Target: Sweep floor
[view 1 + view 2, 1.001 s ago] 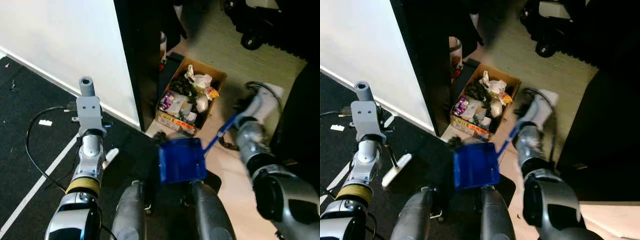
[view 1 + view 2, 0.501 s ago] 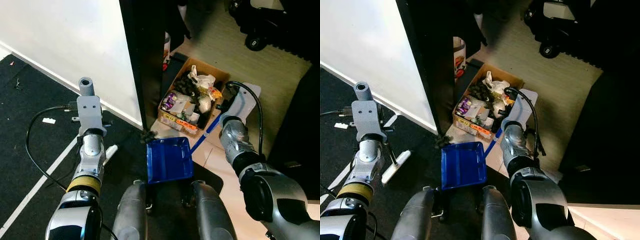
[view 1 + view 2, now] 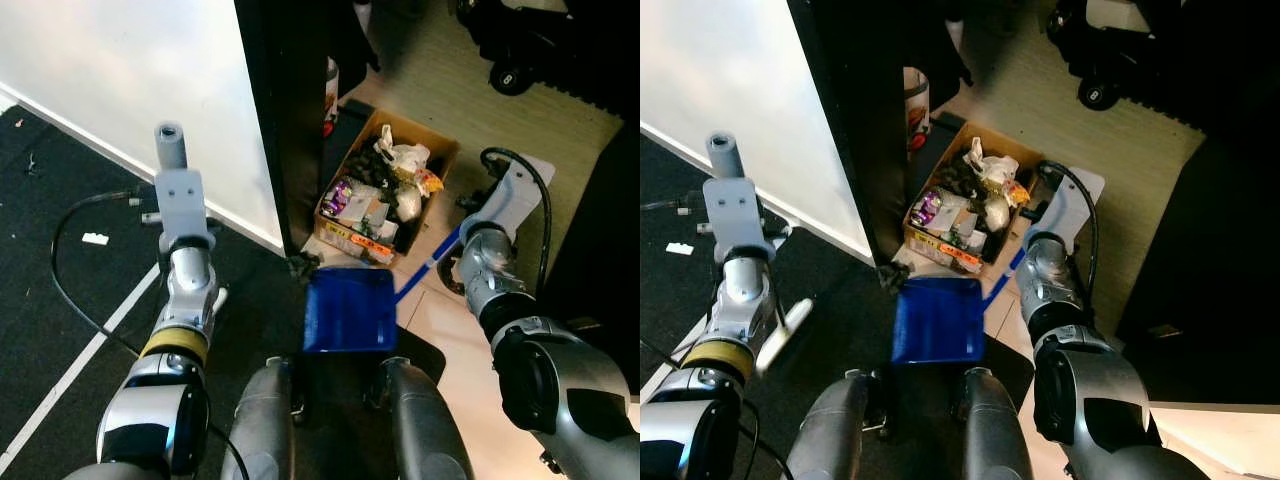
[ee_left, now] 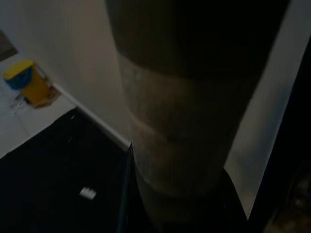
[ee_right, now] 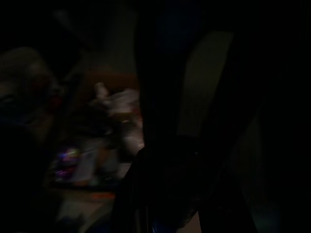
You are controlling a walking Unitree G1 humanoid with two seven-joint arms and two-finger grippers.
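Observation:
A blue dustpan lies flat on the floor just ahead of my feet. Its blue handle runs up to my right gripper, which is shut on it under the wrist. A dark clump of debris sits at the pan's far left corner, at the edge of the black mat. My left gripper is over the mat, shut on a broom. The broom's white end sticks out beside the forearm. Its pale handle fills the left wrist view.
A cardboard box full of rubbish stands beyond the dustpan, beside a black post and a white panel. A black cable loops over the mat at the left. Black wheeled equipment stands at the far right.
The right arm swung the dustpan left, then a little back to the right; it now lies beside the debris clump. The left arm has tilted slightly and moved forward.

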